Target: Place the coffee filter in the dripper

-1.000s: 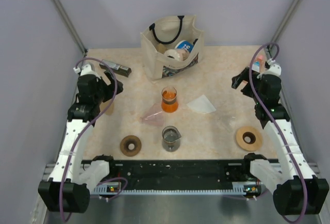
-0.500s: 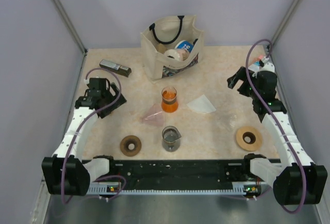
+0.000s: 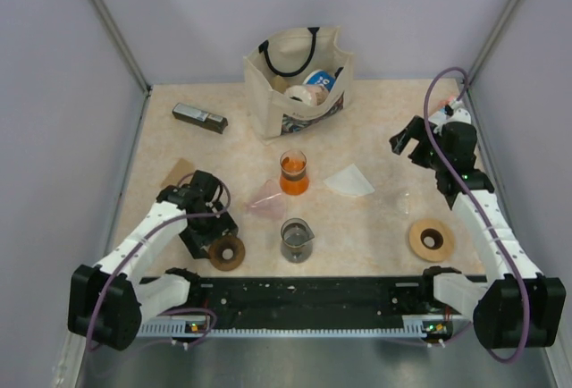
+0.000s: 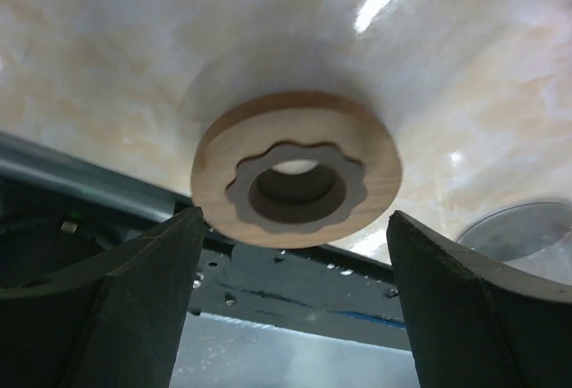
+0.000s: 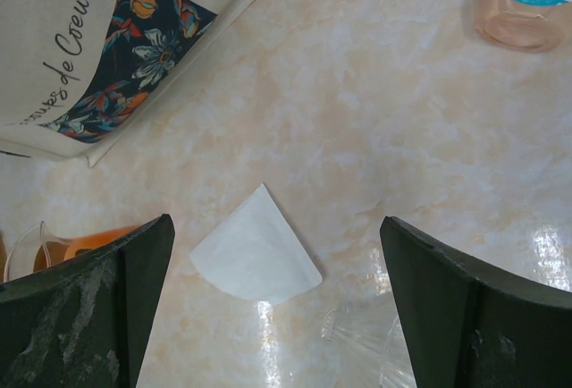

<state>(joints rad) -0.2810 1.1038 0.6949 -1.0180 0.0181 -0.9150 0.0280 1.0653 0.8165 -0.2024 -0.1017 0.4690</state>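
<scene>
Overhead view of a marbled beige table (image 3: 375, 120), with two robot arms bolted at its near edge.

Lying flat, right of centre: a white, fan-shaped coffee filter (image 3: 350, 180), untouched and well apart from the dripper (image 3: 265, 198). Tipped on its side, left of centre: that translucent pinkish cone, just beside a glass beaker (image 3: 293, 173) of orange liquid, so with no upward-facing mouth to receive the paper yet.

Raised over the far right of the table: the right hand (image 3: 404, 142), fingers spread wide and holding nothing. In its wrist view the filter is framed squarely between the two dark fingers, probably lined up for a pick.

Low near the front edge: the left hand (image 3: 214, 241), likewise spread and empty. It frames a dark brown ring (image 3: 226, 252) between its fingers, contact unclear. Seemingly on target, closing in on the ring to grasp it.

Elsewhere: a cloth tote bag (image 3: 299, 80) at the back, a second beaker (image 3: 297, 240) with dark liquid at front centre, and a tan ring (image 3: 432, 239) at front right.

Likely needed before any placing: the dripper stood upright.
</scene>
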